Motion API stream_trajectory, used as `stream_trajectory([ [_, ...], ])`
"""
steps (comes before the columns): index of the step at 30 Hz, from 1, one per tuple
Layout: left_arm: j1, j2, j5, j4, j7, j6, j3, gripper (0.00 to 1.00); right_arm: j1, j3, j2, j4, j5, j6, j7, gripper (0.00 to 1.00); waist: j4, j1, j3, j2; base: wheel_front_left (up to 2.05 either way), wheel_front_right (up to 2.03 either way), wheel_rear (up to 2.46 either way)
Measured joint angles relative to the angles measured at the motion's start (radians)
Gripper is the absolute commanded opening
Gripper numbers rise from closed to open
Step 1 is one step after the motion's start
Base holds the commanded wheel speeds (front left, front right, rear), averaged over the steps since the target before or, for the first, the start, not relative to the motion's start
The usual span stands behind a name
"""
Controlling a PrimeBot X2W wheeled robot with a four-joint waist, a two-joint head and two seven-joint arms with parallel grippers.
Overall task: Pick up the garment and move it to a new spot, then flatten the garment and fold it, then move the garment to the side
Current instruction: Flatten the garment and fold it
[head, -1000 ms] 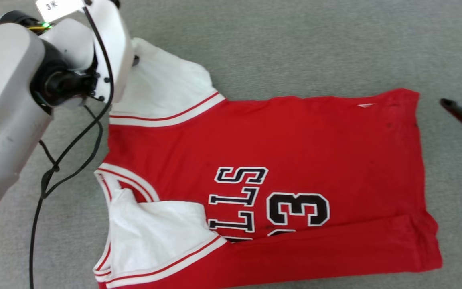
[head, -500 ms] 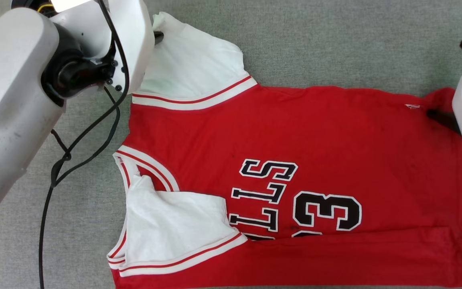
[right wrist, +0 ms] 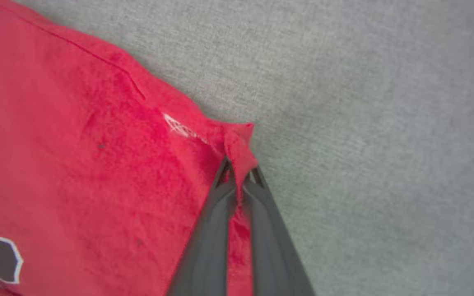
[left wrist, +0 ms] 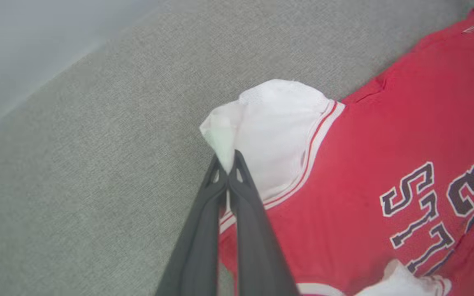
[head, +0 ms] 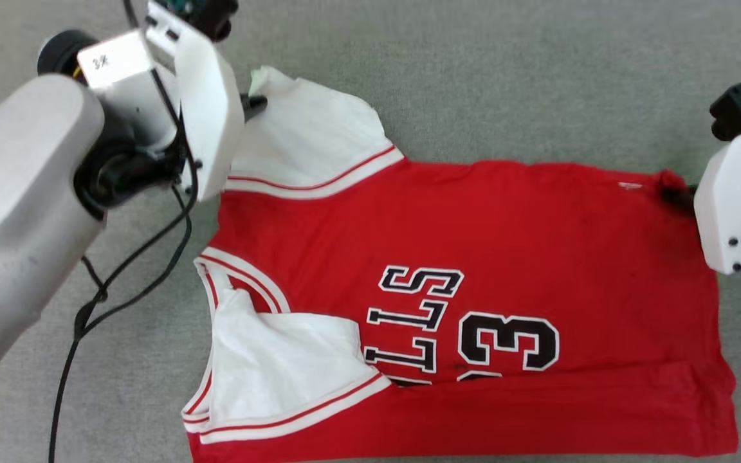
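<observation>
The garment point(head: 473, 225) is a red jersey with white sleeves and black lettering, spread on the grey surface, its near long edge folded over. My left gripper point(head: 256, 101) is shut on the far white sleeve's tip point(left wrist: 224, 139), and the left wrist view shows both fingers point(left wrist: 243, 193) pinching the white cloth. My right gripper point(head: 674, 194) is shut on the garment's far red hem corner point(right wrist: 239, 144), with red cloth bunched between its fingers point(right wrist: 216, 205). The near white sleeve point(head: 280, 366) lies folded onto the chest.
Grey woven cloth point(head: 505, 77) covers the surface all around the garment. A black cable point(head: 126, 270) hangs from my left arm over the surface beside the collar. The pale left forearm point(head: 17, 212) covers the left part of the head view.
My right gripper has come in from the right onto the hem corner and shut on it. The left gripper stays shut on the sleeve. The head camera has shifted.
</observation>
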Motion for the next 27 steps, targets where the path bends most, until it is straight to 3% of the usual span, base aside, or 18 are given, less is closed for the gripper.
stream_trajectory([
  [10, 0.202, 0.098, -0.058, -0.107, -0.080, 0.010, -0.021, 0.00, 0.178, 0.008, -0.081, -0.084, 0.038, 0.000, -0.143, 0.00, 0.004, 0.0000, -0.151, 0.0000, 0.00, 0.00, 0.00],
  [20, 0.480, 0.201, -0.096, -0.257, -0.173, 0.085, -0.065, 0.00, 0.407, 0.004, -0.127, -0.169, 0.045, 0.000, -0.222, 0.00, 0.004, 0.0000, -0.262, 0.0000, 0.00, 0.00, 0.00],
  [27, 0.643, 0.231, -0.124, -0.297, -0.216, 0.132, -0.110, 0.00, 0.563, -0.042, -0.118, -0.204, 0.054, 0.000, -0.254, 0.00, 0.005, 0.0000, -0.290, 0.0000, 0.00, 0.00, 0.00],
])
